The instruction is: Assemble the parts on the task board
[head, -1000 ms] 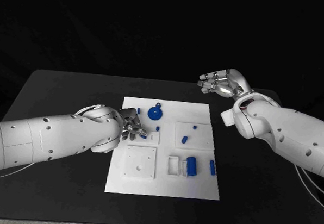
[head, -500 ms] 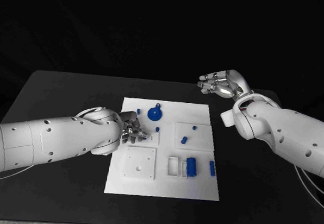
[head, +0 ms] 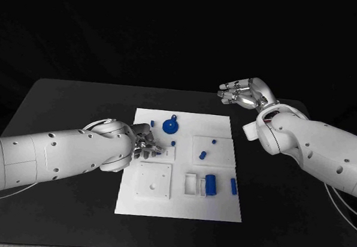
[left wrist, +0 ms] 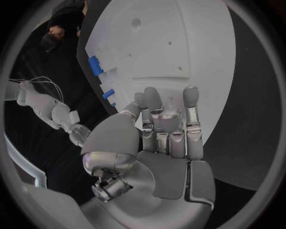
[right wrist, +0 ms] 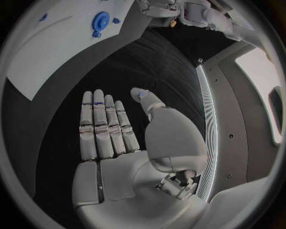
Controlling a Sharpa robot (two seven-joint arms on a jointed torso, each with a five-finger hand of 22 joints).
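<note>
Black worktop (head: 68, 99) carries the white rectangular task board (head: 178, 205) at its centre.

Left hand (head: 144, 141), silver, sits over the board's left edge, just beside a small raised white block. In the left wrist view its middle fingers (left wrist: 189, 114) are curled in and the outer one is straight and apart, thumb folded across toward them; nothing visible in the grasp.

Right hand (head: 245, 94), silver, is raised above the far right edge of the worktop, well apart from the board. In the right wrist view its fingers (right wrist: 98, 124) are straight and side by side, thumb apart; it holds nothing.

Parts on the board:
- round blue disc with a short stem (head: 171, 126), far half of the board, near the left hand;
- blue cylinder (head: 211, 183), beside a white tray in the near right area;
- thin blue bar (head: 234, 186), just beside that tray at the right edge;
- two small blue pegs (head: 202, 154) on the square white plate in the right middle.
</note>
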